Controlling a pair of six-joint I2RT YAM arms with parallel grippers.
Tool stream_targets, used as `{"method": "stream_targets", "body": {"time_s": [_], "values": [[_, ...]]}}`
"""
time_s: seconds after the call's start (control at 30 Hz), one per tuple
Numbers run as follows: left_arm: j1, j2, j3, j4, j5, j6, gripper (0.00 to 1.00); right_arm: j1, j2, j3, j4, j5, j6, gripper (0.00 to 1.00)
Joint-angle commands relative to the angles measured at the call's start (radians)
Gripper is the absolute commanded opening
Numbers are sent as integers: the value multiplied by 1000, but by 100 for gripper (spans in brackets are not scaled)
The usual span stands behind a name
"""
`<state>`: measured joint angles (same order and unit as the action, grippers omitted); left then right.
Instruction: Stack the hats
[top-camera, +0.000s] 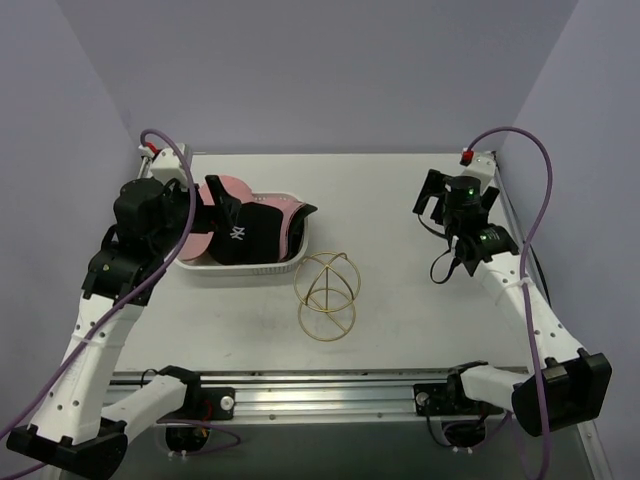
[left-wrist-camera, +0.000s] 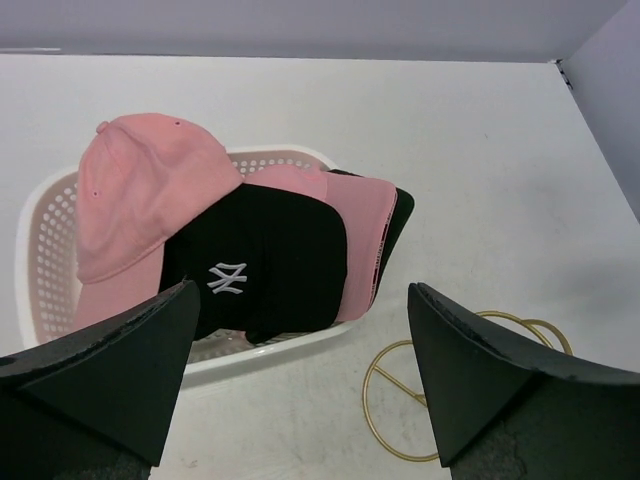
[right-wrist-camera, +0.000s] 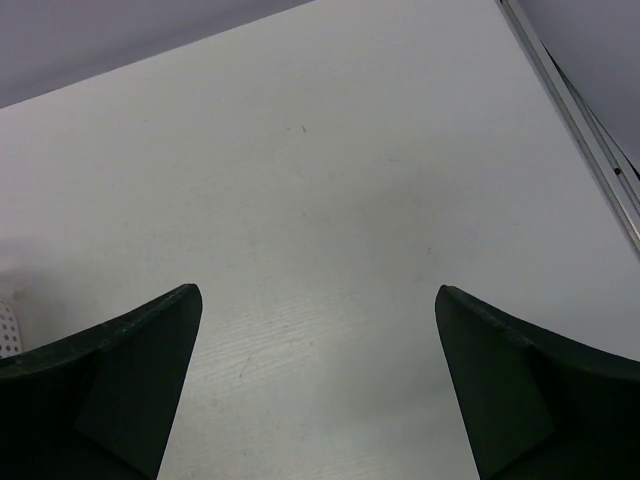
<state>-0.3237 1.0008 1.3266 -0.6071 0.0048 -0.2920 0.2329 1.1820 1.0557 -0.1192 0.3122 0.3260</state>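
Observation:
Several hats lie piled in a white perforated basket at the left. On top are a black cap with a white logo and a pink cap. The left wrist view shows the pink cap at the left, the black cap in the middle, a second pink cap and a dark green brim beyond it. My left gripper is open and empty, still well above the pile. My right gripper is open and empty over bare table at the far right.
A gold wire globe-shaped stand stands on the table just right of the basket's front; it also shows in the left wrist view. The basket rim rings the hats. The table's right rail runs beside my right gripper.

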Motion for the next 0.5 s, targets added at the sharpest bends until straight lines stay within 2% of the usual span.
{"method": "stream_targets", "body": {"time_s": [0.0, 0.2, 0.33, 0.47], "values": [[20, 7, 89, -45, -48, 51, 94, 6, -61, -19, 42, 39, 18, 100], [40, 73, 224, -173, -135, 96, 94, 8, -78, -66, 102, -128, -22, 100], [54, 102, 247, -207, -206, 112, 94, 11, -58, -63, 84, -150, -18, 100], [61, 148, 240, -229, -299, 160, 94, 14, -36, -83, 108, -255, -5, 100]]}}
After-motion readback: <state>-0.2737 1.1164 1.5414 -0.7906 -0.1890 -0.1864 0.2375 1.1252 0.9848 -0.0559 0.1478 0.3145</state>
